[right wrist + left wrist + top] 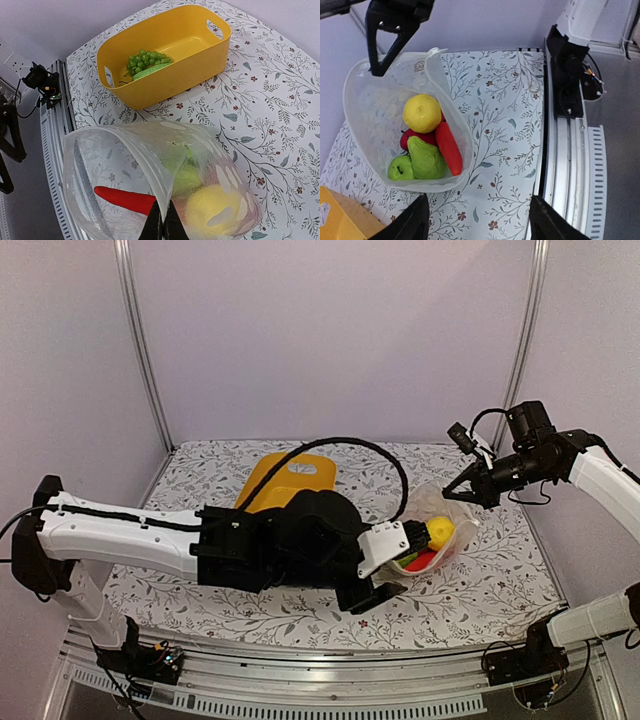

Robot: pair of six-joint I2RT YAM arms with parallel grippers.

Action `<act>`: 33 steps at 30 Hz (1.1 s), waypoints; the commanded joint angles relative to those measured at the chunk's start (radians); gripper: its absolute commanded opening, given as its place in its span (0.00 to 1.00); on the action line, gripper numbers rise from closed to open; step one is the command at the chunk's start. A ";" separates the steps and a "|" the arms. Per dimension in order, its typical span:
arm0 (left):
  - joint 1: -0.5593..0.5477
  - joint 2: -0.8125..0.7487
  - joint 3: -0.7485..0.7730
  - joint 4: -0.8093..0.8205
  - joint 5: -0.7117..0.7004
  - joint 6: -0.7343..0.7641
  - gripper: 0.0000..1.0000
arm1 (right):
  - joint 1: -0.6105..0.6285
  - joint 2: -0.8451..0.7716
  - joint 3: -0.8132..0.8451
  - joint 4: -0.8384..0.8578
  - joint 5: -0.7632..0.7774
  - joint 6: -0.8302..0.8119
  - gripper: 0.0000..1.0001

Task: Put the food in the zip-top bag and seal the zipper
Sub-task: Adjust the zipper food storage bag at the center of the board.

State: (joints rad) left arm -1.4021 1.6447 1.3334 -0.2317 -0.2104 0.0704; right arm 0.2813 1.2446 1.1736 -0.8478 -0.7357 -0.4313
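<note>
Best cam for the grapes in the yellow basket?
Right wrist: green grapes sit plainly inside the yellow basket. Top external: the left arm covers the basket's inside, no grapes visible. Left wrist: only a basket corner.

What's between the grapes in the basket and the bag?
A long green vegetable and the basket wall; the grapes lie inside it. Table between basket and bag is bare. Right pincer holds the bag's rim up.

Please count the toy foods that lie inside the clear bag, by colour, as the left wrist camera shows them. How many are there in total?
Yellow: 1, the lemon
Red: 2, the long pepper and the round red fruit half hidden behind the lemon
Green: 2, the pear and the apple
Total: 5 in the zip-top bag
</note>
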 commanded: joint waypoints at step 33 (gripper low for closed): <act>0.155 0.405 0.681 -0.380 -0.091 0.172 0.00 | 0.053 0.000 0.150 -0.113 0.121 -0.046 0.00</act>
State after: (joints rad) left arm -1.3121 1.9804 2.0006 -0.6849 -0.2520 0.2535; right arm 0.3008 1.2282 1.3373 -0.9623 -0.6945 -0.4793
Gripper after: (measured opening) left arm 0.004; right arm 0.007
